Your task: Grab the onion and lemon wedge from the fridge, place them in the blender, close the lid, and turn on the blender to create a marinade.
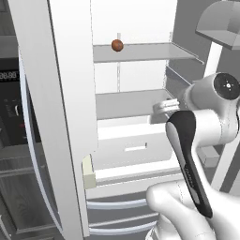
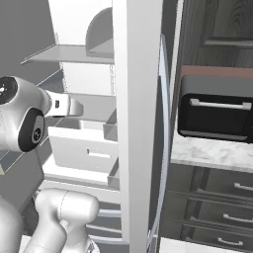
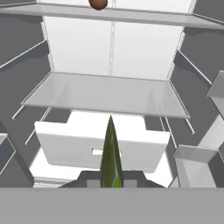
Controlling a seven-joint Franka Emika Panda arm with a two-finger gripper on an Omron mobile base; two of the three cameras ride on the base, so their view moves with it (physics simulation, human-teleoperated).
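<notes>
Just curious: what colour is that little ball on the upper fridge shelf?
Reddish-brown. The onion shows best in the left base view.

onion: upper half cut off by the hand view's top edge
end effector: fingertips visible either side of lemon wedge

Onion on fridge upper shelf; lemon wedge between fingers below.

- The arm rises from the base, bends at the elbow and reaches forward at mid height.
- The wrist is held roughly level.
- The gripper has its jaws drawn close, clamped on a thin yellow-green lemon wedge standing between them.
</notes>
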